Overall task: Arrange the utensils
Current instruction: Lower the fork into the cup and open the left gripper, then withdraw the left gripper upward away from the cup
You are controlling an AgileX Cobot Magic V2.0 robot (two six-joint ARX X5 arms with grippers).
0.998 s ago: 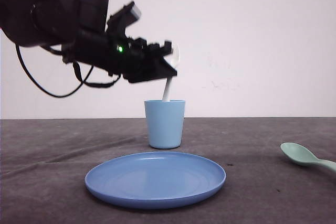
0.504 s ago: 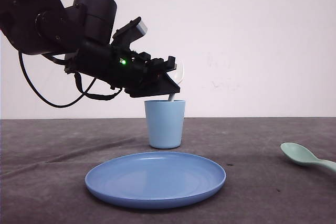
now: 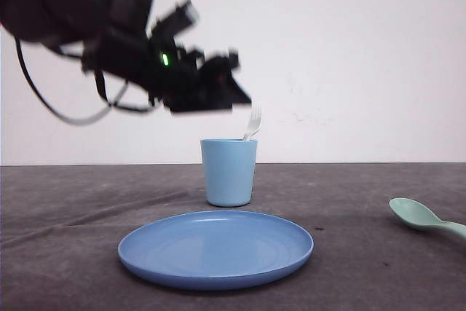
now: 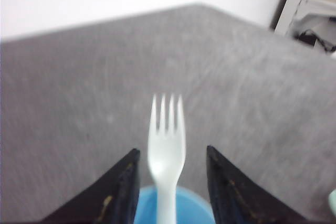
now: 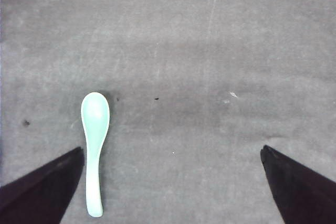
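The white fork [image 3: 253,123] stands handle-down in the light blue cup [image 3: 228,172], tines up, leaning at the right rim. My left gripper [image 3: 237,97] hovers just above and left of it, blurred. In the left wrist view the fork [image 4: 167,145] rises out of the cup [image 4: 195,205] between the fingers of the left gripper [image 4: 172,150], which is open with a gap on each side. The mint-green spoon [image 3: 419,216] lies on the table at the far right. My right gripper [image 5: 171,149] hangs open above the table, with the spoon [image 5: 94,129] beside one finger.
A round blue plate [image 3: 215,247] lies in front of the cup, near the table's front edge. The table top [image 3: 349,194] is dark grey cloth. A white wall stands behind it.
The left gripper lowered the fork into the cup, let go of it and rose slightly. The fork now stands in the cup by itself. The spoon has not moved.
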